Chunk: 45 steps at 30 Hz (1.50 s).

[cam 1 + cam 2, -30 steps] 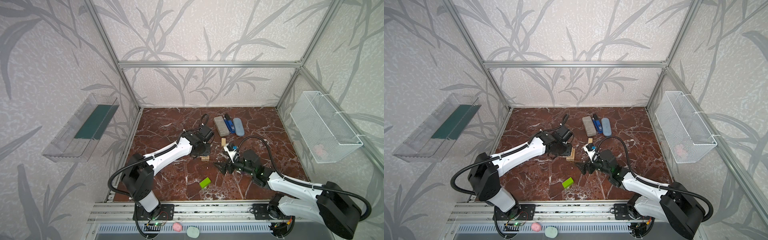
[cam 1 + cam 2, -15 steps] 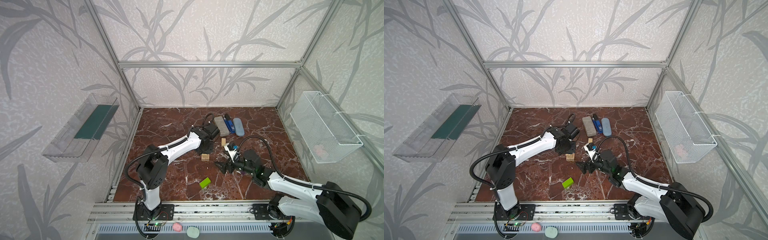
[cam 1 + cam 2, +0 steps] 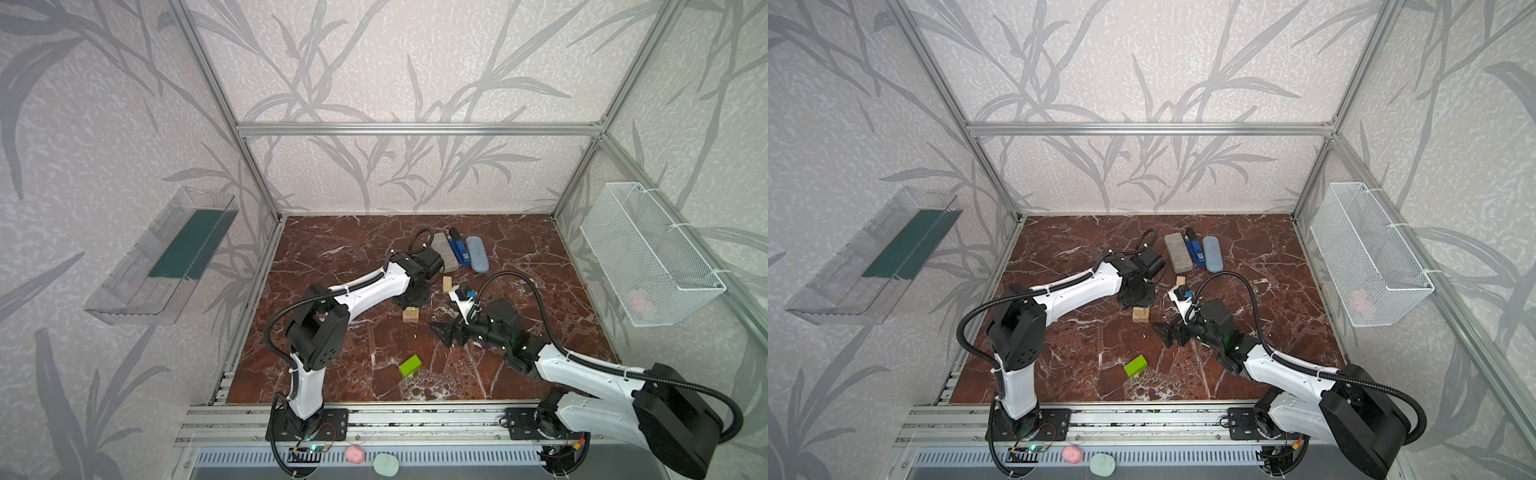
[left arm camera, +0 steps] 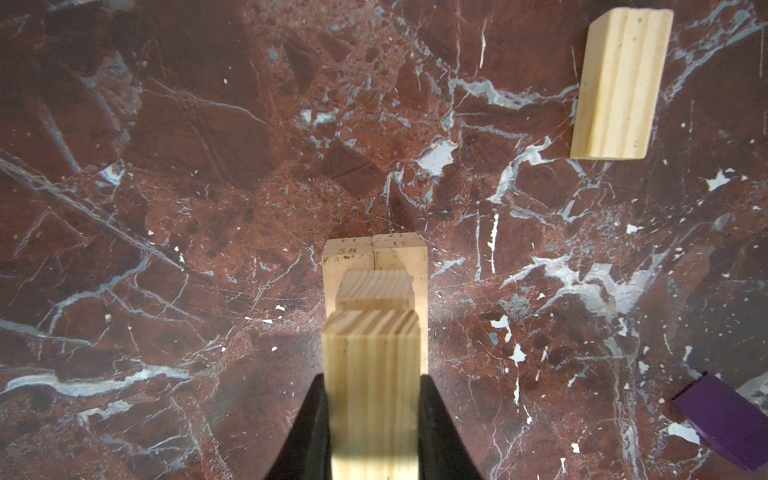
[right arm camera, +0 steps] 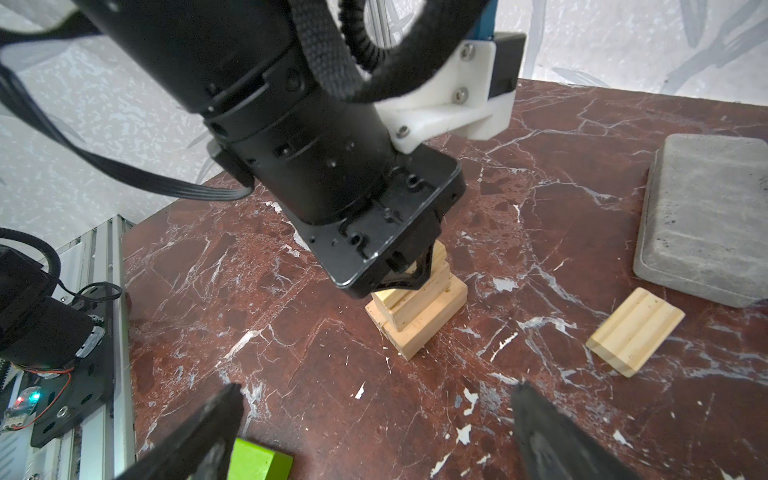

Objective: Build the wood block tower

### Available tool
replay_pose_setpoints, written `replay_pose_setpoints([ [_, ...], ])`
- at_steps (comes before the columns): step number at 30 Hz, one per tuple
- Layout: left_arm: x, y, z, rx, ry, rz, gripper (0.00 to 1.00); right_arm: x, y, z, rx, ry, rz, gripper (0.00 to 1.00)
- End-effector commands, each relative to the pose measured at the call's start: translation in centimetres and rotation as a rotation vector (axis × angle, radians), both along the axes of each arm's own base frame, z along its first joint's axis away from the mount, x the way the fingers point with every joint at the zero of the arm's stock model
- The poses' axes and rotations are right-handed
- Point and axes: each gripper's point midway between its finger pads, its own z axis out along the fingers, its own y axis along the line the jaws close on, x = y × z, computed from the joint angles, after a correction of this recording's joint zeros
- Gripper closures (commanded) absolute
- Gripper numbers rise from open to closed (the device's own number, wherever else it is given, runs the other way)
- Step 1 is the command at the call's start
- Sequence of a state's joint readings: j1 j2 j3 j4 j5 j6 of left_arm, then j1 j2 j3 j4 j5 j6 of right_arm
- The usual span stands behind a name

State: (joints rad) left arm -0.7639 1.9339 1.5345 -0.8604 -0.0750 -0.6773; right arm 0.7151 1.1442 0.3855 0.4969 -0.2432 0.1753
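My left gripper (image 4: 374, 399) pinches a plank (image 4: 371, 345) over the tower (image 5: 422, 316); I'd square it, lower gently, then release. Right gripper (image 5: 378, 390) hangs spread.

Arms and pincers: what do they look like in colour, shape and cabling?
The left arm and right arm have white link shells and black joint housings, each trailed by a black sleeved cable. The left pincer and right pincer have black tapered fingers. Wrist brackets are white.

We see the left arm (image 3: 374, 286) swing its elbow inward over the bench (image 3: 332, 257), carrying its fingers (image 4: 309, 432) and the clamped wood block (image 4: 374, 374) rightward over the tower (image 3: 410, 314).
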Motion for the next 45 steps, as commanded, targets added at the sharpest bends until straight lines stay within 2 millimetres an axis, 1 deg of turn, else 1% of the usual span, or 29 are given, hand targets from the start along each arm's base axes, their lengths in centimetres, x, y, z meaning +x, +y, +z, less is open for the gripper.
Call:
replay_pose_setpoints([
  [1, 0.22, -0.16, 0.37, 0.014, -0.003, -0.013, 0.88, 0.31, -0.23, 0.65, 0.022, -0.023, -0.018, 0.01],
  [7, -0.01, -0.06, 0.0, 0.025, 0.011, -0.02, 0.87, 0.33, -0.3, 0.63, 0.021, -0.023, -0.022, 0.01],
  [10, 0.01, 0.1, -0.04, 0.033, 0.012, -0.017, 0.85, 0.34, -0.32, 0.64, 0.021, -0.024, -0.023, 0.01],
  [12, -0.03, 0.11, -0.03, 0.036, 0.015, -0.02, 0.81, 0.34, -0.32, 0.64, 0.021, -0.024, -0.023, 0.01],
  [15, -0.1, 0.08, -0.1, 0.037, 0.021, -0.023, 0.73, 0.36, -0.35, 0.68, 0.021, -0.025, -0.025, 0.01],
  [24, 0.07, -0.12, 0.03, 0.031, 0.016, -0.021, 0.62, 0.38, -0.36, 0.64, 0.021, -0.023, -0.026, 0.01],
  [32, 0.44, -0.02, 0.12, 0.043, 0.003, -0.005, 0.61, 0.35, -0.34, 0.69, 0.023, -0.023, -0.026, 0.01],
  [45, 0.84, 0.17, 0.14, 0.054, -0.01, 0.017, 0.68, 0.36, -0.38, 0.74, 0.023, -0.024, -0.028, 0.01],
])
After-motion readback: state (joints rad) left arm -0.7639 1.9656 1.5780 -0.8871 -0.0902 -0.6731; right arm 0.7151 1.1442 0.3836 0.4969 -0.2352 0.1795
